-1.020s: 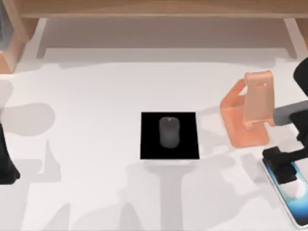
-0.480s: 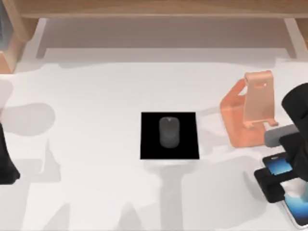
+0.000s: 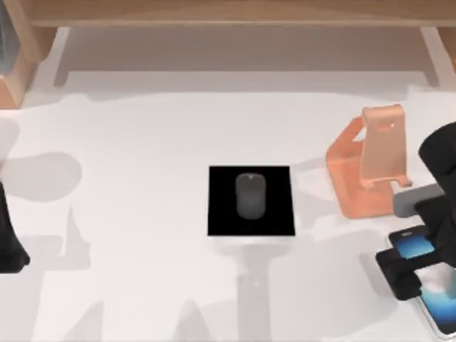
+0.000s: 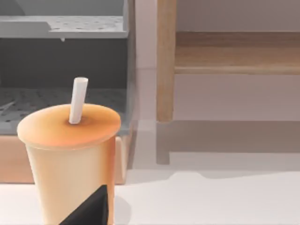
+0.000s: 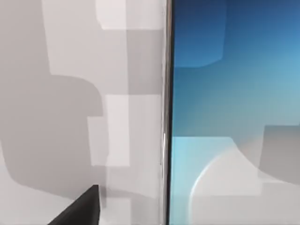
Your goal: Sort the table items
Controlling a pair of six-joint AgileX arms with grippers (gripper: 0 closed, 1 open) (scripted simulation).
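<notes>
The right pincer (image 3: 412, 262) grasps the smartphone (image 3: 436, 303), whose blue screen (image 5: 234, 112) the wrist view shows close up.

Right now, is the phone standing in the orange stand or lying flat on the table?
Lying flat. The smartphone rests screen-up on the table, with the right gripper over it; the orange stand holds nothing.

The smartphone (image 3: 433, 299) screen is gleaming glossy like glass, while the mouse (image 3: 250, 195) is looking matt on a flat black pad (image 3: 221, 214). The peach phone stand (image 3: 367, 171) is showing smooth plastic, and the white table (image 3: 142, 214) is looking smooth and matt.
</notes>
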